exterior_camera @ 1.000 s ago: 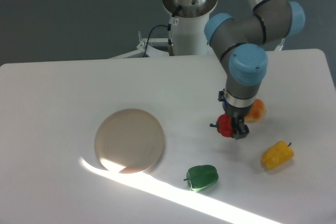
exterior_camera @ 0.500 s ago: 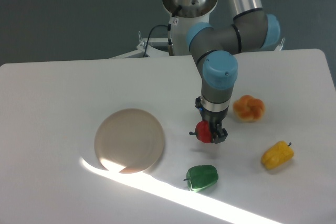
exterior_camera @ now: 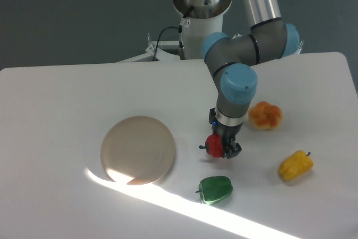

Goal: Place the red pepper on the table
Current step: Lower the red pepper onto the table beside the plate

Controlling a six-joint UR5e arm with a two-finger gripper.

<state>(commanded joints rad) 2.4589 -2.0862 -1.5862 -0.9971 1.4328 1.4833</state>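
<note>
The red pepper (exterior_camera: 213,145) is small and glossy, with its dark stem pointing left. My gripper (exterior_camera: 220,148) is shut on it and holds it just above or at the white table (exterior_camera: 56,104), right of the beige plate; I cannot tell whether the pepper touches the surface. The arm comes down from the upper right and hides the pepper's right side.
A round beige plate (exterior_camera: 138,149) lies to the left. A green pepper (exterior_camera: 215,189) lies just below the gripper. A yellow pepper (exterior_camera: 295,165) sits to the right and a bread roll (exterior_camera: 265,115) behind it. A bright strip of sunlight crosses the front.
The gripper carried the red pepper leftward from beside the bread roll toward the table's middle, then lowered it slightly. The other peppers and the plate have not moved.
</note>
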